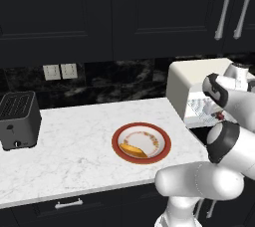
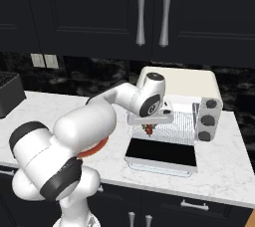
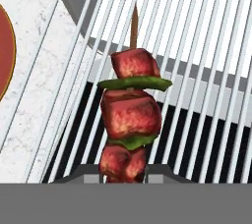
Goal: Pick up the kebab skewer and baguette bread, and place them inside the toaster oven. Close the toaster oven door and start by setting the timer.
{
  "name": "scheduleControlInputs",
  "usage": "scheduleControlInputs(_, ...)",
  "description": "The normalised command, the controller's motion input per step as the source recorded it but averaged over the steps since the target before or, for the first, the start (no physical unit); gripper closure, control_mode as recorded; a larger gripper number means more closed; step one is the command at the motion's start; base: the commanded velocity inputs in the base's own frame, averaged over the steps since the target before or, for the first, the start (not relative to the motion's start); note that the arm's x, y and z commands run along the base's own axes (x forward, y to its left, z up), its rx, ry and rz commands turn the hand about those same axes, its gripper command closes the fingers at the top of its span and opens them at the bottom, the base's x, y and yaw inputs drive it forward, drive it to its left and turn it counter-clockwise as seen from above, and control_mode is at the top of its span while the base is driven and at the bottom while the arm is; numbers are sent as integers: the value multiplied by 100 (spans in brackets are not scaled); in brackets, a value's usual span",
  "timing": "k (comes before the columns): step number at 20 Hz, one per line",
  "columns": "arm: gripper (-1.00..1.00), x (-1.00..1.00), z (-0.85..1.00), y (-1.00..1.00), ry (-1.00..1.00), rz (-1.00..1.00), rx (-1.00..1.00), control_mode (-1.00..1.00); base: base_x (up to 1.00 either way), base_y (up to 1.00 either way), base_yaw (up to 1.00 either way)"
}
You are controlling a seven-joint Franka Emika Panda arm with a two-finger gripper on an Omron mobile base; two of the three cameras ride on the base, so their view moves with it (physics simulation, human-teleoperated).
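The tool [image 2: 148, 127] is clamped on the kebab skewer [image 3: 130, 120], which hangs over the wire rack [image 3: 197, 46] at the mouth of the toaster oven [image 2: 199, 84], above the lowered toaster oven door [image 2: 160, 152]; the baguette bread [image 1: 132, 149] lies on the red-rimmed plate [image 1: 118, 141] on the counter [image 1: 74, 141]. The likely trouble is a release this near the rack's front edge: the skewer could roll or tip off onto the door, and later block its closing. Its thin point could also slip between the rack wires and snag as the tool lowers it.
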Motion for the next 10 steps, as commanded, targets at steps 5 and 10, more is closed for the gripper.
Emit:
scheduleControlInputs(5, 100, 17, -7, 0, 0, -1, 0, -100, 0, 0, 0)
scheduleControlInputs(10, 100, -1, -16, 0, 0, 0, 0, -100, 0, 0, 0)
